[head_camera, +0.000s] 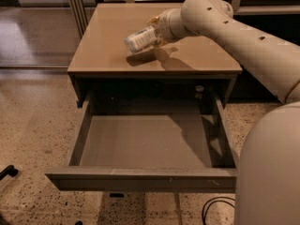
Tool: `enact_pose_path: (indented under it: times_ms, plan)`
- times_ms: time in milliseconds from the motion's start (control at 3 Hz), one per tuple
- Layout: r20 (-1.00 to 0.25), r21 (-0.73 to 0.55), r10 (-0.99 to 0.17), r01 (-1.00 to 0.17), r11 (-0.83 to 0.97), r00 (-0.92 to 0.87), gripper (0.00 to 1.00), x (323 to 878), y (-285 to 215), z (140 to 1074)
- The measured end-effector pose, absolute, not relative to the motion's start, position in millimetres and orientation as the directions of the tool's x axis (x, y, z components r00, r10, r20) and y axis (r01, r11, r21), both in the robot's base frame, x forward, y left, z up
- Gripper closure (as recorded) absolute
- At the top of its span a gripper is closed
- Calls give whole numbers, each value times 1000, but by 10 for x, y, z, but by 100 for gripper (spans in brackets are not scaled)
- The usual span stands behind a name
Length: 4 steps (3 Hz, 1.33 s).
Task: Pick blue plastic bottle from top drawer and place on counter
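Note:
The blue plastic bottle (pixel 139 39) is held on its side just above the counter (pixel 108 41), base pointing left. My gripper (pixel 157 31) is shut on the bottle's cap end, over the middle of the counter, with the beige arm reaching in from the right. The bottle's shadow falls on the counter just below it. The top drawer (pixel 145 142) is pulled fully open below, with a bare grey floor.
The arm's large beige body (pixel 269 172) fills the lower right. A black cable (pixel 218 207) lies on the speckled floor below the drawer. A small dark object (pixel 7 172) sits at the left floor edge. Metal frames stand behind the counter.

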<state>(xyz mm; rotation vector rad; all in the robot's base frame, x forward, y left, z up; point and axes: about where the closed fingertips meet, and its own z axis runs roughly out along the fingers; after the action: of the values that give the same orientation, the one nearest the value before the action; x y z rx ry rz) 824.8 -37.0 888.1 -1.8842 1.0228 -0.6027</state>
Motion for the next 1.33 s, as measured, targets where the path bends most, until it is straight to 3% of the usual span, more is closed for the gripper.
enact_pose_path:
  times_ms: [333, 667, 1333]
  plan:
    - [44, -839, -782, -401, -367, 622, 100, 8388, -253, 8942]
    - [74, -822, -746, -384, -422, 661, 81, 8414, -224, 9113]
    - [97, -792, -687, -362, -492, 720, 35, 8427, -143, 9167]
